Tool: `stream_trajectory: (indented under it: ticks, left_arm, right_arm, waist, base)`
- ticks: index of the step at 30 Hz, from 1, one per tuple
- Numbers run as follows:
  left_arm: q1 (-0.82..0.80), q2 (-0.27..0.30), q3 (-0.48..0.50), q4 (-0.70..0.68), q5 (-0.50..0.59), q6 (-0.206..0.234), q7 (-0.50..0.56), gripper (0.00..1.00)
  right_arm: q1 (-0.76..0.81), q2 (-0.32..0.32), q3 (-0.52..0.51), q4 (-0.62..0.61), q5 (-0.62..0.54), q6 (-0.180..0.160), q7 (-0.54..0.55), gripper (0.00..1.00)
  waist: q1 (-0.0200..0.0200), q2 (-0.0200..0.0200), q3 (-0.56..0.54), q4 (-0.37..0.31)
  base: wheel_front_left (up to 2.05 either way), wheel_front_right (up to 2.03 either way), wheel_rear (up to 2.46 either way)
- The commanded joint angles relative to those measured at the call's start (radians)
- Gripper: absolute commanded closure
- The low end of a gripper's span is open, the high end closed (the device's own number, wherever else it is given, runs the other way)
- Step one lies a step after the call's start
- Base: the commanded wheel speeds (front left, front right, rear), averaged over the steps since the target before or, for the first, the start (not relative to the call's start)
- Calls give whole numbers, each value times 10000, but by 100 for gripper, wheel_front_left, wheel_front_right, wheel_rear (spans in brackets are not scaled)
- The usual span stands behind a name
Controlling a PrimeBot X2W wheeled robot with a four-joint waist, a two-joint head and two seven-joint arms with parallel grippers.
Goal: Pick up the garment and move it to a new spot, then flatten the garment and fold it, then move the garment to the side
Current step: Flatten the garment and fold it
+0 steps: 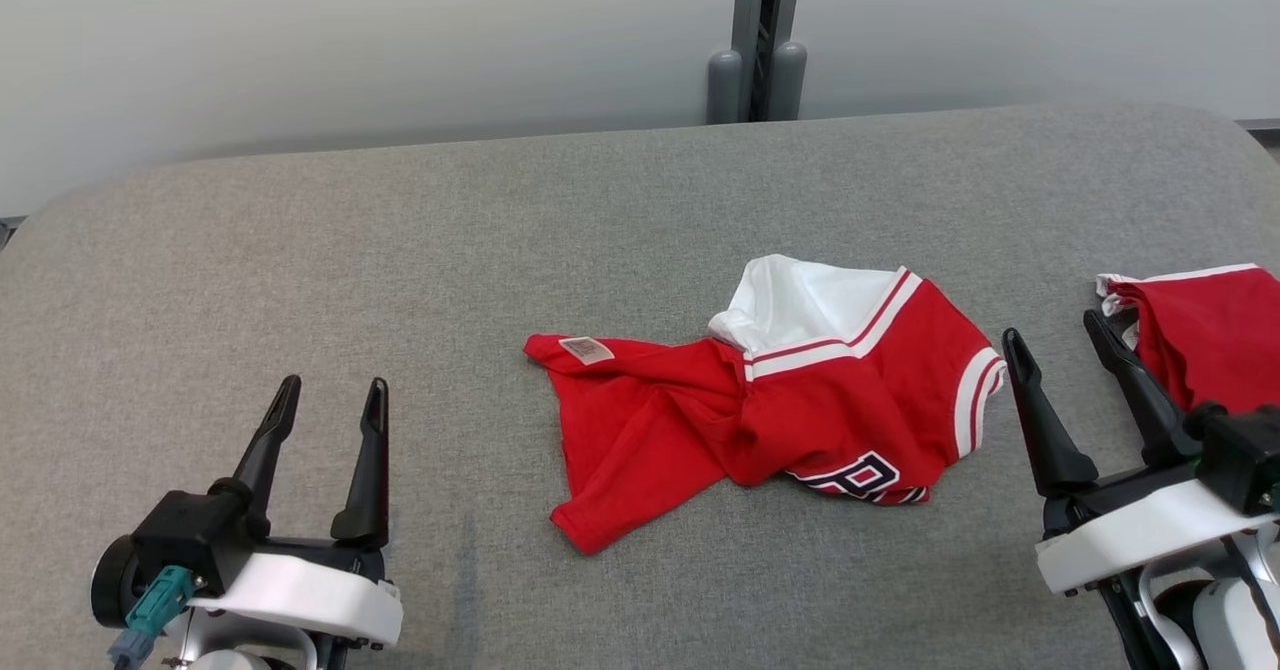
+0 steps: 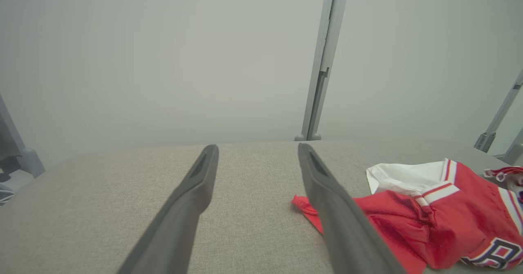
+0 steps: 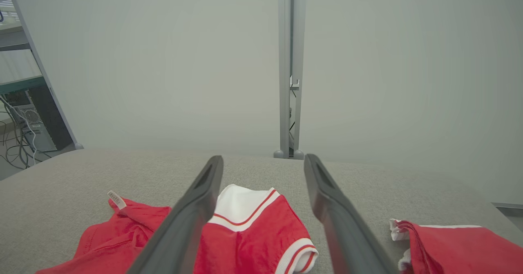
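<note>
A crumpled red garment (image 1: 760,420) with white trim and a dark letter lies on the grey table (image 1: 400,250), right of centre. It also appears at the lower right of the left wrist view (image 2: 429,225) and low in the right wrist view (image 3: 245,237). My left gripper (image 1: 330,395) stands open at the lower left, well clear of the cloth, nothing between its fingers (image 2: 196,184). My right gripper (image 1: 1055,330) is open just right of the garment's striped sleeve, empty, its fingers (image 3: 322,184) apart.
A second red garment (image 1: 1210,330) with white edging lies at the table's right edge, just behind my right gripper, and also shows in the right wrist view (image 3: 453,245). A grey post (image 1: 760,40) rises behind the table's far edge. Bare table surface spreads left and far.
</note>
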Motion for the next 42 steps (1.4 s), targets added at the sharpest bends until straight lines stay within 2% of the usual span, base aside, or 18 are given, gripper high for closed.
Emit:
stream_trajectory:
  ticks: [1, 6, 11, 15, 22, 23, 31, 32, 33, 34, 35, 36, 42]
  left_arm:
    - [-90, 68, -5, -61, 50, 49, 16, 0]
    - [-442, -1, -130, -160, 141, 2, 51, 0]
    - [-859, -155, -298, -124, 203, -103, -7, 0]
    - [-1264, -330, -470, 58, 251, -265, -84, 0]
    - [-2134, -731, -805, 636, 296, -693, -281, 0]
    - [-2386, -850, -879, 786, 333, -806, -345, 0]
    - [-2978, -1188, -961, 1296, 471, -1087, -537, 0]
    - [-3017, -1207, -932, 1343, 480, -1121, -540, 0]
    - [-3059, -1240, -907, 1381, 493, -1149, -557, 0]
    - [-3081, -1274, -866, 1414, 505, -1161, -560, 0]
    - [-3081, -1274, -866, 1414, 505, -1161, -560, 0]
    - [-3092, -1297, -812, 1430, 513, -1160, -578, 0]
    - [-2848, -1312, -259, 1305, 598, -1143, -609, 0]
  right_arm:
    - [4, -28, -56, -23, 13, -4, 68, 0]
    - [-741, -334, -131, 522, 270, -4, 348, 0]
    - [-2323, -1122, 660, 1806, 720, -4, 843, 0]
    - [-3898, -1946, 2178, 3000, 1468, -7, 1435, 0]
    - [-6261, -3040, 5739, 4551, 3153, -6, 2428, 0]
    - [-6829, -3225, 6571, 4984, 3559, -6, 2683, 0]
    - [-8448, -3404, 8914, 6569, 4896, -6, 3439, 0]
    - [-8579, -3401, 9101, 6700, 5075, -6, 3483, 3]
    - [-8685, -3404, 9301, 6835, 5210, -6, 3517, 51]
    - [-8753, -3391, 9460, 6901, 5399, -6, 3444, 77]
    - [-8753, -3391, 9460, 6901, 5399, -6, 3444, 77]
    - [-8832, -3397, 9559, 6975, 5556, -6, 3299, 100]
    - [-9117, -3387, 10028, 7001, 6240, -6, 2127, 100]
  waist:
    - [0, 0, 75, 42]
    - [0, 0, 410, 303]
    - [0, 0, 931, 752]
    - [0, 0, 1406, 1181]
    - [0, 0, 2054, 1875]
    - [0, 0, 2224, 2049]
    - [0, 0, 2595, 2369]
    - [0, 0, 2604, 2369]
    - [0, 0, 2608, 2375]
    - [0, 0, 2601, 2377]
    - [0, 0, 2601, 2377]
    - [0, 0, 2590, 2370]
    - [0, 0, 2300, 2187]
  base:
    - [0, 0, 0]
    - [0, 0, 0]
    - [0, 0, 0]
    - [0, 0, 0]
    - [0, 0, 0]
    - [0, 0, 0]
    - [0, 0, 0]
    - [0, 0, 0]
    - [0, 0, 0]
    - [0, 0, 0]
    - [0, 0, 0]
    - [0, 0, 0]
    - [0, 0, 0]
